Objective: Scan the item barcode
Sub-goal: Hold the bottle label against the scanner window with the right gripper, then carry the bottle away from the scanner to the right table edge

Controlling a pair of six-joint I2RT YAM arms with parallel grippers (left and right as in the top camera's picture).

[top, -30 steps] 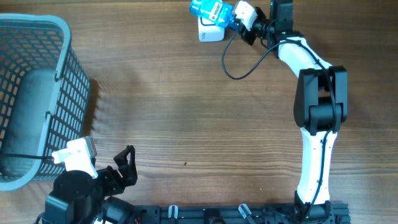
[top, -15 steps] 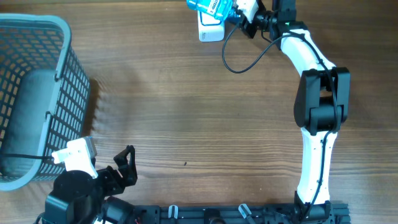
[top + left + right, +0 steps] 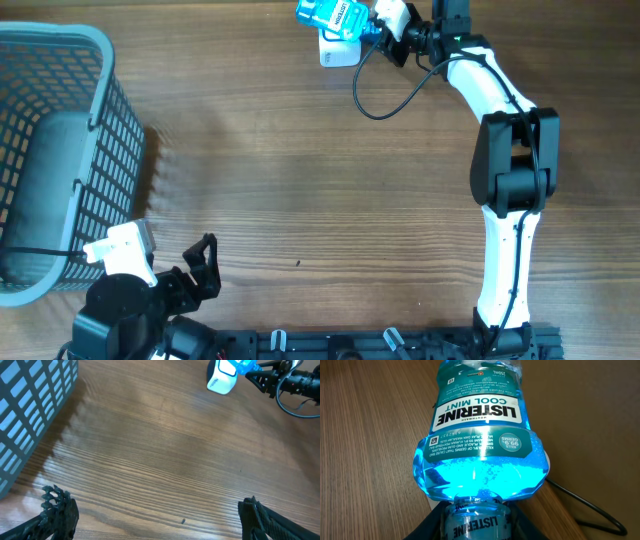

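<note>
I have the Listerine mouthwash bottle [image 3: 330, 17] in my right hand [image 3: 378, 30]. The hand is closed almost fully around the narrow neck, just at the cap, and the body of the bottle sticks out in front of it, lying nearly level. The bottle is at the far edge of the counter [image 3: 300, 180], held above the white scanner [image 3: 338, 52] and partly covering it in the overhead view. I cannot tell if it touches the scanner or hangs just over it.

My left hand [image 3: 205, 265] is wide open and holds nothing. It rests near me, beside the grey basket [image 3: 90, 50], well apart from the work.

I judge that I am in the scanning step itself: the item is already picked up and brought to the scanner, and now the code must be presented. In the right wrist view the front label with "COOL MINT" faces the camera, and I see only a small square code there — no bar stripes. So the barcode is probably on another face. The next move calls for a slow turn of the wrist over the scanner window, with care not to catch the black cable [image 3: 375, 110] below the arm.
</note>
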